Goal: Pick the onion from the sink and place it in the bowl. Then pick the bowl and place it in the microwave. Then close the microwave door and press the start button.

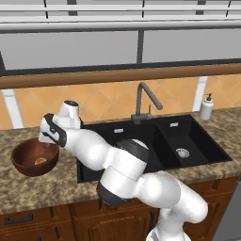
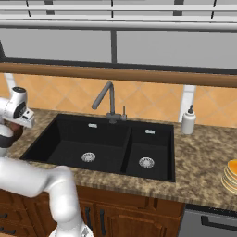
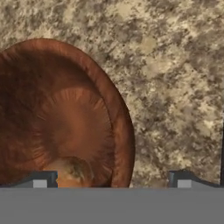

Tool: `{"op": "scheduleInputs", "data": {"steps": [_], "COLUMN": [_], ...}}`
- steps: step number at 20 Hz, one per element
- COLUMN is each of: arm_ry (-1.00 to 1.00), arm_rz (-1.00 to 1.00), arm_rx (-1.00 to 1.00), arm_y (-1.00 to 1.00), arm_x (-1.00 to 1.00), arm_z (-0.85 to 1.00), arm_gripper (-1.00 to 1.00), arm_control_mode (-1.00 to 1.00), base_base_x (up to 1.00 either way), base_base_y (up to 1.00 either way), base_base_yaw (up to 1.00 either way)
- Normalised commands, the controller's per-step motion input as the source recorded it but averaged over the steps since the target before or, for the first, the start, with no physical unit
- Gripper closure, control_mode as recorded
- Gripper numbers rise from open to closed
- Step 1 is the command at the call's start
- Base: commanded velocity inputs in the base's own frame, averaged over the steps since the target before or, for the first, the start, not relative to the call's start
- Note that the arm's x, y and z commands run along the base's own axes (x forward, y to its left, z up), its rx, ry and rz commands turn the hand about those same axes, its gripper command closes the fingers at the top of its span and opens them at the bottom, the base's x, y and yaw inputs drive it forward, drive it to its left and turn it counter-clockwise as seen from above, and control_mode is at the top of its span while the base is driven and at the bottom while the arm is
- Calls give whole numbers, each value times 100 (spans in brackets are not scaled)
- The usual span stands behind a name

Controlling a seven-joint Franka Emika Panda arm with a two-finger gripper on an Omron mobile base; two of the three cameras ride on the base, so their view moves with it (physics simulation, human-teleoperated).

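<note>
The reddish-brown bowl stands on the stone counter left of the sink, and the small orange-brown onion lies at its bottom. My gripper hangs just above the bowl's right rim. In the hand view the gripper is open and holds nothing. One fingertip is over the bowl beside the onion; the other is over bare counter outside the rim. The black sink has nothing in its basins. The microwave and its door are out of view.
An arched dark faucet rises behind the sink. A white soap dispenser stands at the back right. A stack of orange-topped discs sits at the counter's far right. My own arm crosses the left basin.
</note>
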Motion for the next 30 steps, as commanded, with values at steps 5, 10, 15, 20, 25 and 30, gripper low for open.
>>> {"op": "scheduleInputs", "data": {"steps": [5, 10, 15, 20, 25, 30], "arm_ry": [4, 4, -1, -3, -9, -4], "arm_rz": [0, 0, 0, -7, -15, -13], "arm_rx": [-1, -4, 0, 6, 5, 2], "arm_y": [5, 27, 11, -23, -84, -58], "arm_x": [0, 0, -10, -48, -84, -68], "arm_z": [-46, -42, -8, 23, 60, 51], "arm_gripper": [-100, 100, 100, 100, 100, 100], "arm_control_mode": [-100, -100, -100, -100, -100, -100], "base_base_x": [0, 0, 0, 0, 0, 0], "base_base_y": [0, 0, 0, 0, 0, 0], "base_base_yaw": [0, 0, 0, 0, 0, 0]}}
